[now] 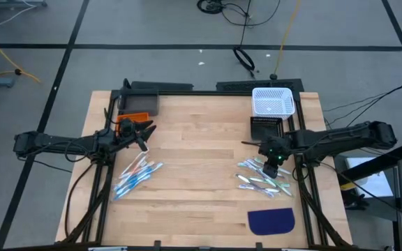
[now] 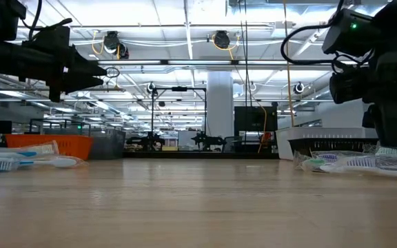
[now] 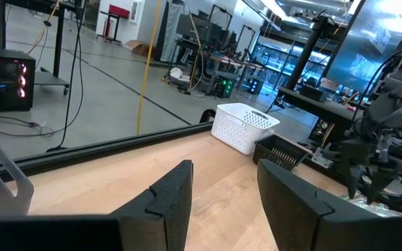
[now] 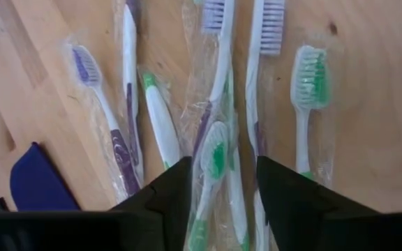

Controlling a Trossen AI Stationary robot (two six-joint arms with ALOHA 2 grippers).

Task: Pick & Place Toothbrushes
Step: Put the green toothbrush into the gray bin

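Observation:
Two piles of wrapped toothbrushes lie flat on the wooden table: a left pile (image 1: 137, 174) (image 2: 19, 160) and a right pile (image 1: 260, 180) (image 2: 353, 163). My right gripper (image 1: 274, 166) (image 4: 223, 188) points down over the right pile, open. Its fingers stand on either side of a green-and-white toothbrush (image 4: 213, 164) that lies along the gap; no touch shows. My left gripper (image 1: 145, 136) (image 3: 225, 202) hangs open above the table, beyond the left pile, pointing level toward the right side.
A white basket (image 1: 273, 101) (image 3: 245, 127) and a black bin (image 1: 267, 125) stand at the far right. An orange bin (image 1: 132, 120) (image 2: 50, 146) and a dark bin (image 1: 139, 104) stand at the far left. A dark blue half-round mat (image 1: 271, 221) (image 4: 37, 183) lies near the right front edge.

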